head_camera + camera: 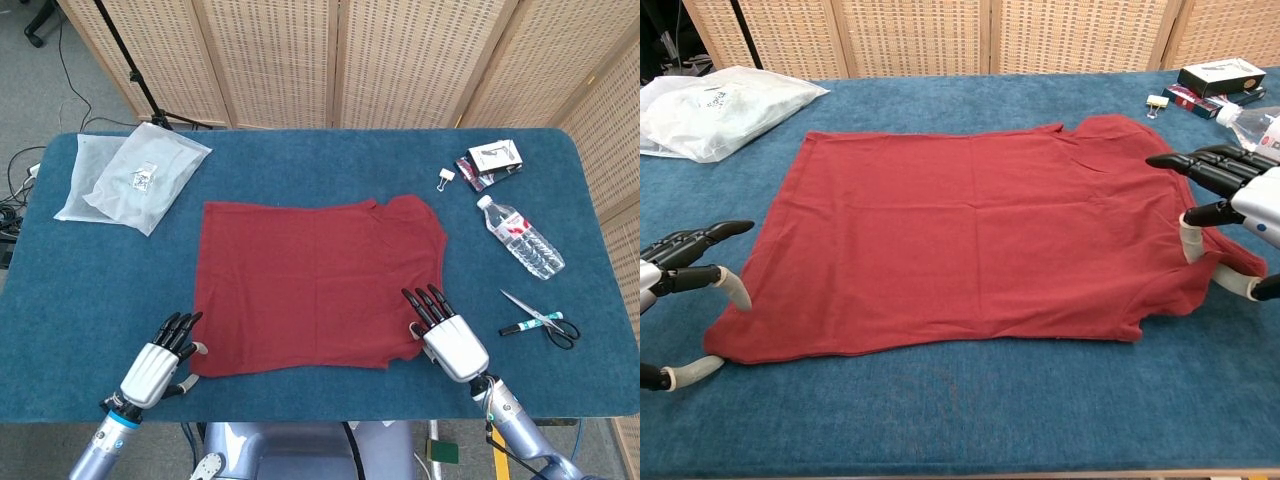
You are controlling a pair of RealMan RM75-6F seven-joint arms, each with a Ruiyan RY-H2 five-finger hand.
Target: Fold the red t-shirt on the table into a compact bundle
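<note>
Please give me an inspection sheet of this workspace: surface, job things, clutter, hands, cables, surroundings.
Surface: blue felt-covered table.
Job things: red cotton t-shirt spread flat, unfolded.
Clutter: clear plastic bags, white binder clip, small boxes, clear plastic water bottle, black-handled scissors.
Hands: left hand at the shirt's near left corner; right hand at its near right edge, fingers spread.
Cables: black cables on the floor, far left.
Surroundings: woven folding screens behind.

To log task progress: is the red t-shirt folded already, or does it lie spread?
Spread: the red t-shirt lies flat in one layer on the table, no fold made.
</note>
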